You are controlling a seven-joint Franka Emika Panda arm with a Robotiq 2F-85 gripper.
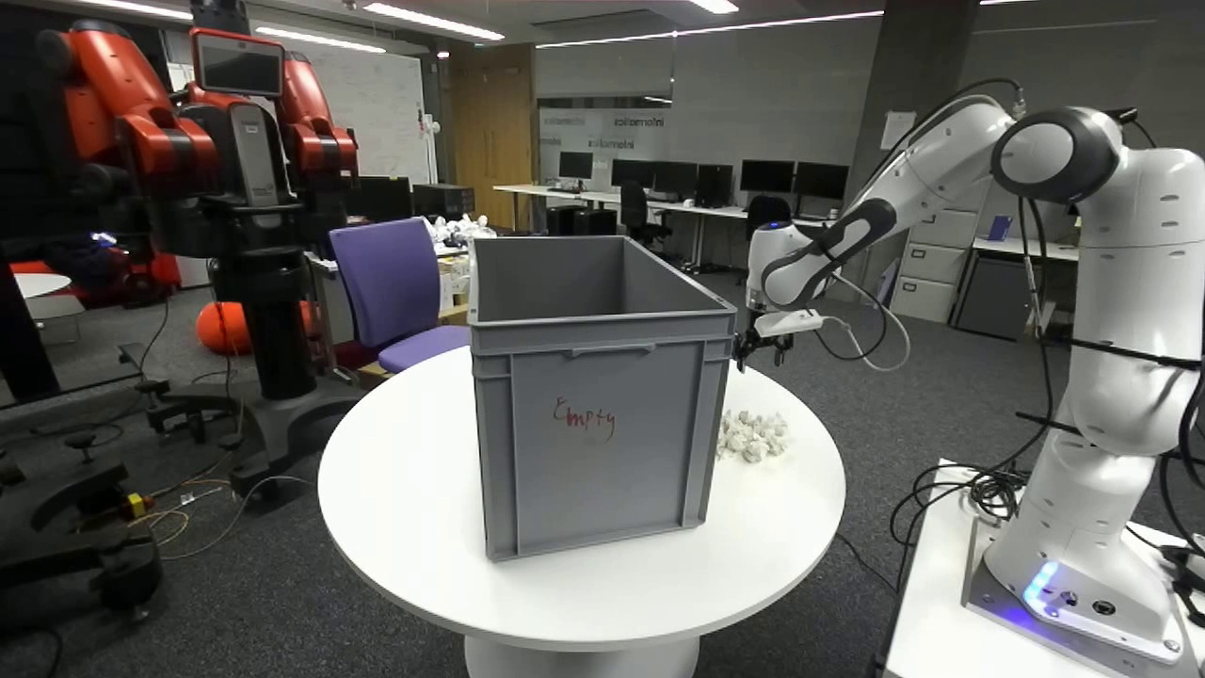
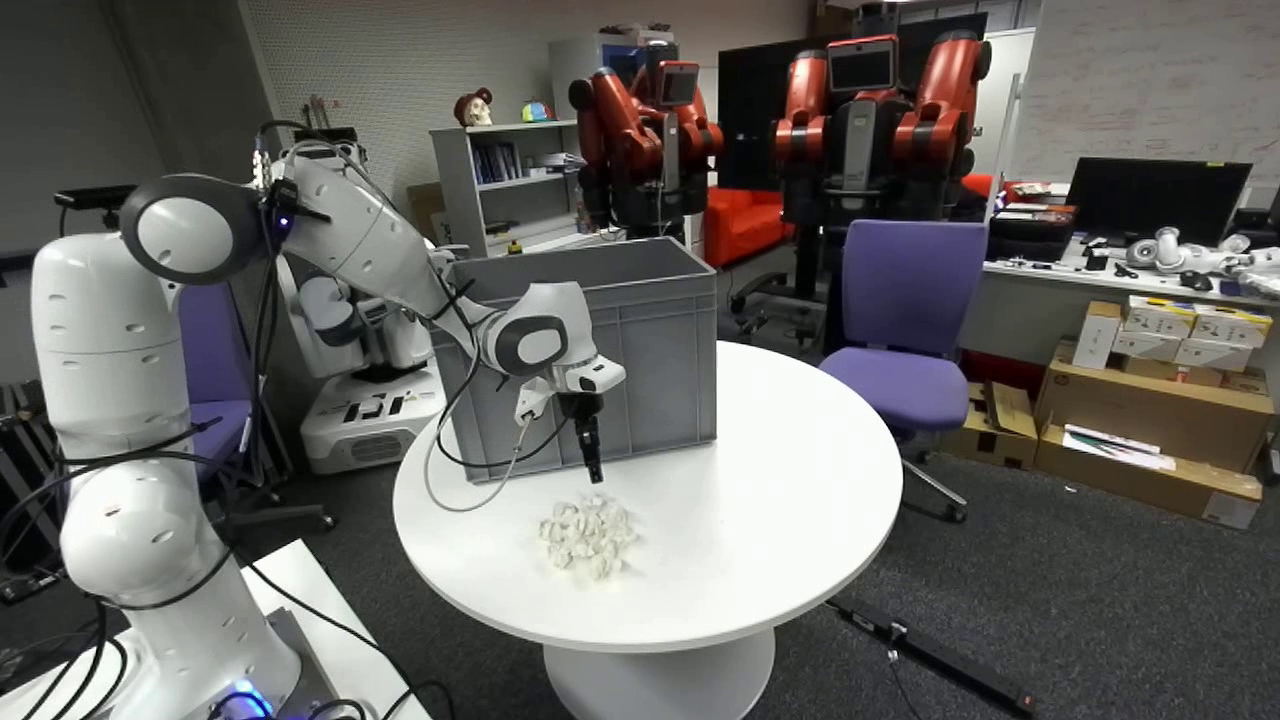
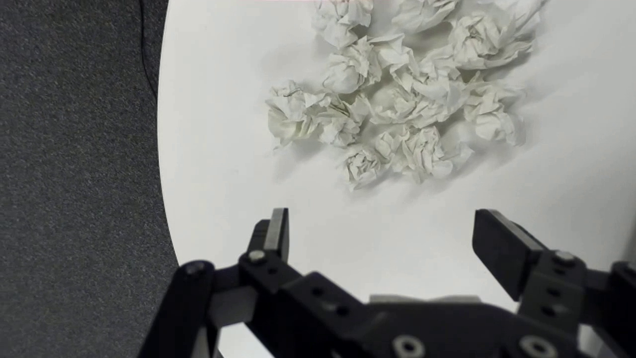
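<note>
My gripper [image 3: 380, 213] is open and empty, its two black fingers wide apart in the wrist view. A loose pile of crumpled white paper balls [image 3: 397, 102] lies on the white round table [image 3: 213, 149] just beyond the fingertips. In an exterior view the gripper [image 2: 594, 474] hangs above the table, between the pile [image 2: 588, 538] and a large grey box [image 2: 665, 385]. It touches neither. In an exterior view the box [image 1: 602, 490] has "Empty" written in red on its wall and partly hides the gripper [image 1: 763, 353] and the pile [image 1: 753, 436]. The box's floor is hidden.
The tall open box fills much of the table [image 1: 405, 527]. The arm stands on a white bench [image 1: 927, 603] beside the table, with loose cables hanging from it. A purple chair [image 2: 905, 300] stands near the table edge. Red robots [image 2: 855, 120] stand behind.
</note>
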